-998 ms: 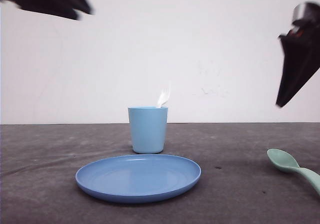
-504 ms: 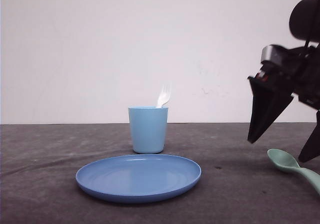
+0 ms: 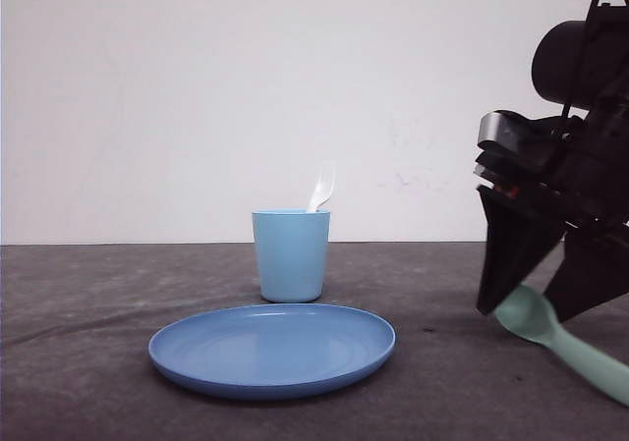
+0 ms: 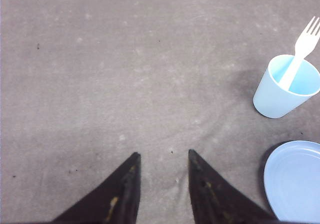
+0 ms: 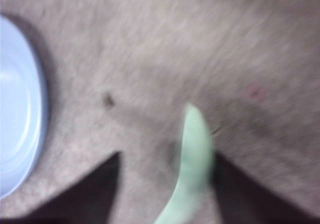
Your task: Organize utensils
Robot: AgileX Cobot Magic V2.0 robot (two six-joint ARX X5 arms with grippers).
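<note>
Right gripper: low over the table at the right side, fingers spread wide, one either side of the spoon's bowl. No grasp on it; whether a fingertip touches the spoon cannot be told, the wrist picture being blurred.
Right fingers: two dark wedges in the right wrist view, the pale green spoon running up between them, nearer one finger than the other.
Spoon: mint green, lying on the grey table, bowl toward the middle of the scene, handle running off toward the near right edge.
Left gripper: fingers parted, nothing between them, hanging above bare grey cloth.
Left fingers: dark, tapering, tips well apart from cup and plate.
Fork: white, standing handle-down in the cup, tines up, leaning against the rim.
Cup: light blue, upright, just behind the plate.
Plate: round, blue, flat on the table, near the middle front.
Table: dark grey cloth, faintly creased, with small specks.
</note>
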